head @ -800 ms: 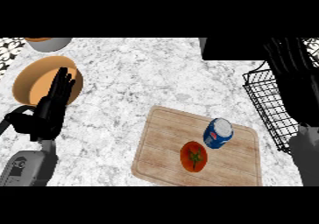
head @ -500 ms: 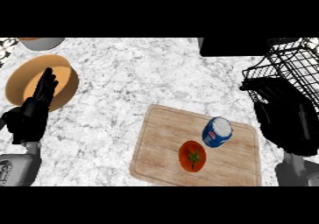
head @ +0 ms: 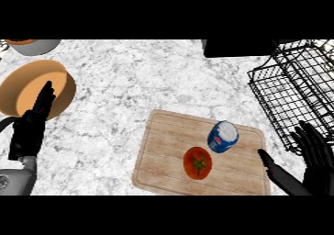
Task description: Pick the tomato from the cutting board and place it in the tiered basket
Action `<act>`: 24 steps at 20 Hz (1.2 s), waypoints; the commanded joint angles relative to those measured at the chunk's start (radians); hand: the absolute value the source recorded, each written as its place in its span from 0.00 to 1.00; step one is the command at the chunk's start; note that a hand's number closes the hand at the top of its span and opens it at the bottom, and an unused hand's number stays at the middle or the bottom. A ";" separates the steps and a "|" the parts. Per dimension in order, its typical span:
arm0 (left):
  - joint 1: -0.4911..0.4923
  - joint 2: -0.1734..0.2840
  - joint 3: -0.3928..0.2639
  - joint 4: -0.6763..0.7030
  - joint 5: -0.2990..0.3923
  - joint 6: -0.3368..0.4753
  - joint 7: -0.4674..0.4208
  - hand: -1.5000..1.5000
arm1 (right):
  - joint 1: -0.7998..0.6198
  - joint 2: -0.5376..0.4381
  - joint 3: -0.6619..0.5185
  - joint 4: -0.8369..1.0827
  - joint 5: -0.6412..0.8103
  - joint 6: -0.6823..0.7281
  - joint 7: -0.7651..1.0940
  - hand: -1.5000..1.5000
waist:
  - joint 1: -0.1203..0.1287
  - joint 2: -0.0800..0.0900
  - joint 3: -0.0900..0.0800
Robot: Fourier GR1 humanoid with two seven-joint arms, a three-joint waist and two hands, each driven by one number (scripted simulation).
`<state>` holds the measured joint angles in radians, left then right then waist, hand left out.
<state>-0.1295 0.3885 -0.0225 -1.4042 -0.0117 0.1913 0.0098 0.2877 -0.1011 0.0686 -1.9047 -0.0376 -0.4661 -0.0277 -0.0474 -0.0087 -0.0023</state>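
Tomato is sitting on the cutting board, beside the blue can. Right hand, fingers spread, is dropping from the tiered basket to the board's right edge, nearing a grasp. Left hand is resting open.

The counter fills most of the frame and looks like polished stone, white with grey speckled veining. At lower centre the cutting board is pale wood with straight grain lines and a matt face. On it the tomato has smooth red skin, and the can beside it seems to be metal with a blue printed label. At the right the tiered basket is thin black wire mesh. At upper left a pan looks smooth and tan.
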 commanded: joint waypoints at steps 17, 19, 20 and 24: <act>-0.003 -0.004 -0.035 -0.075 -0.042 -0.030 0.053 0.50 | -0.025 -0.393 0.252 -0.562 0.480 0.284 1.063 0.00 | 0.076 0.013 -0.002; -0.056 -0.026 -0.037 -0.061 -0.051 -0.015 0.081 0.50 | -0.104 -0.371 0.306 -0.540 0.498 0.292 1.185 0.00 | 0.067 0.013 -0.001; -0.009 0.014 -0.009 -0.092 -0.029 -0.045 0.080 0.50 | -0.139 -0.379 0.300 -0.546 0.482 0.311 1.247 0.00 | 0.072 0.011 -0.001; -0.068 -0.049 -0.023 -0.023 -0.056 -0.016 0.086 0.50 | -0.317 -0.314 0.349 -0.425 0.451 0.369 1.357 0.00 | 0.058 0.011 0.000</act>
<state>-0.1665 0.3579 -0.0539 -1.4534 -0.0680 0.1778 0.0788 0.1159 -0.4527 0.3763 -2.3412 0.3687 -0.1571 1.0891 0.0161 0.0028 -0.0031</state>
